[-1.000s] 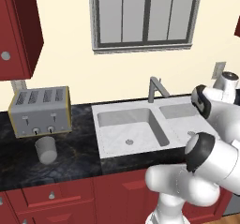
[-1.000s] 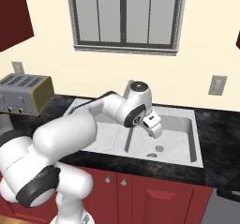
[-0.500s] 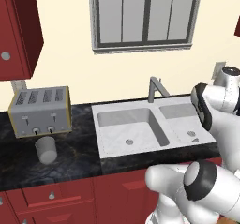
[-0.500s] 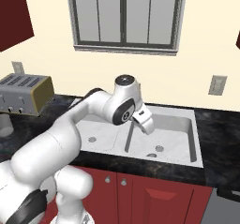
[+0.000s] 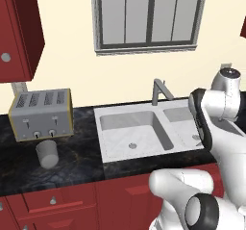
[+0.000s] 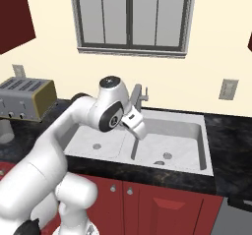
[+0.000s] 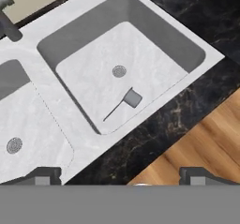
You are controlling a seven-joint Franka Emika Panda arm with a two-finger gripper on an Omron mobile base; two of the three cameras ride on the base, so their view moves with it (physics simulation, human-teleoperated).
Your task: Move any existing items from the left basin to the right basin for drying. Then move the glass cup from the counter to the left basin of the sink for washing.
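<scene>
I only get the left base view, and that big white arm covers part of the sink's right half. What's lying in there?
Observer: A small grey item lies in the right basin, close to its drain.
Visitor: And where is the claw?
Observer: The gripper hangs above the sink, roughly over the right basin.
Visitor: Is it holding something?
Observer: No. Its fingertips stand wide apart with nothing between them.
</scene>
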